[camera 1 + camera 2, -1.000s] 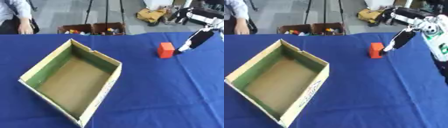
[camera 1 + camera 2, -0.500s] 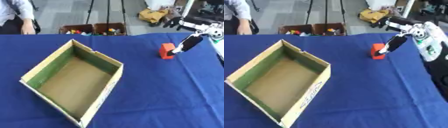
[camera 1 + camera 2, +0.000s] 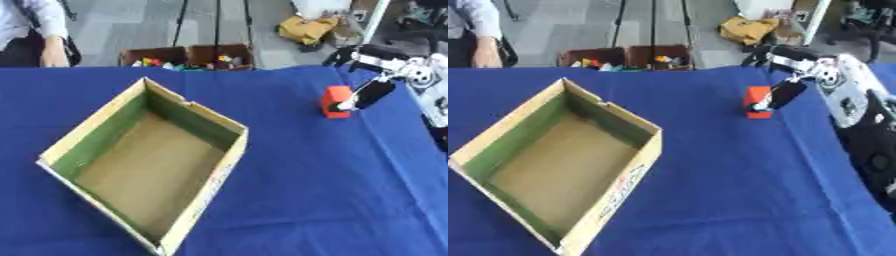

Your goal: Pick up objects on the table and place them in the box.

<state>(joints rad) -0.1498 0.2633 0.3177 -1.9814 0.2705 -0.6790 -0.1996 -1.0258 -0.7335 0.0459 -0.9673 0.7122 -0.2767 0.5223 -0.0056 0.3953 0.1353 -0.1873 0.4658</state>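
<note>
A small red block (image 3: 333, 100) stands upright on the blue table (image 3: 297, 190), far right of the middle. My right hand (image 3: 368, 92) reaches in from the right, and its dark fingertip is in front of the block's near face. Its other fingers (image 3: 773, 54) spread out behind and above the block, not curled round it. The open cardboard box (image 3: 149, 160) lies at the left of the table with its green-lined inner walls showing and nothing inside. My left hand is out of sight.
My right arm (image 3: 855, 105) runs along the table's right edge. Beyond the far edge stand two crates of coloured toys (image 3: 188, 57), and a yellow thing (image 3: 308, 28) lies on the floor. A person (image 3: 35, 30) sits at the far left.
My right hand has moved left and down until its fingertip is in front of the red block's near face. The block and the box have kept their places.
</note>
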